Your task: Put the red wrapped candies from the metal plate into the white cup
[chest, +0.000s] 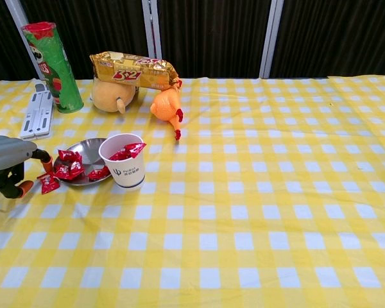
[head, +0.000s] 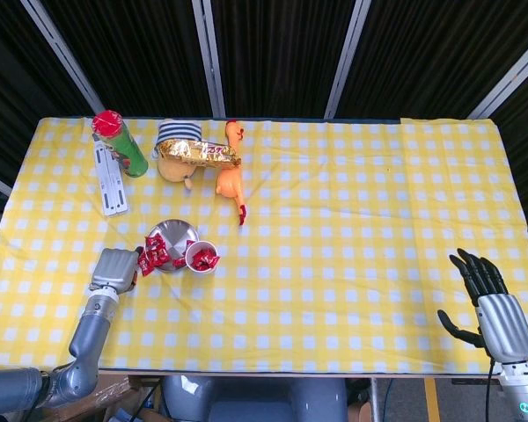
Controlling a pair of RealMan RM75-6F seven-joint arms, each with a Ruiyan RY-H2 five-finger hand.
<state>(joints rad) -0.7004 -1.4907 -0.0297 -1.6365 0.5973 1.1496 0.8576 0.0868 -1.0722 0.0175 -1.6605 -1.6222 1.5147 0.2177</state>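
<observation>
I'm looking at a table (head: 352, 264) covered in a yellow-and-white checked cloth, with dark vertical panels and pale metal struts behind it. On it I count one metal plate (chest: 90, 151), one white cup (chest: 124, 160) standing upright just beside the plate's right edge, one green tube with a red lid (chest: 51, 64), one white flat strip (chest: 37, 115), one gold snack packet (chest: 131, 69) lying across a round tan plush toy (chest: 112, 95), and one orange rubber chicken (chest: 167, 106). The red wrapped candies (chest: 69, 165) sit in a small heap on the plate's left part, with one (chest: 49, 183) off the rim on the cloth and a few more (chest: 127, 151) already showing inside the cup; I can't count them exactly. My left hand (head: 114, 268) is low over the cloth just left of the plate, its orange-tipped fingers (chest: 46, 160) curled downward close to the stray candy; I cannot tell whether they pinch anything. My right hand (head: 491, 308) hangs at the table's near right corner, well apart from everything, dark fingers spread and pointing away, holding nothing.
</observation>
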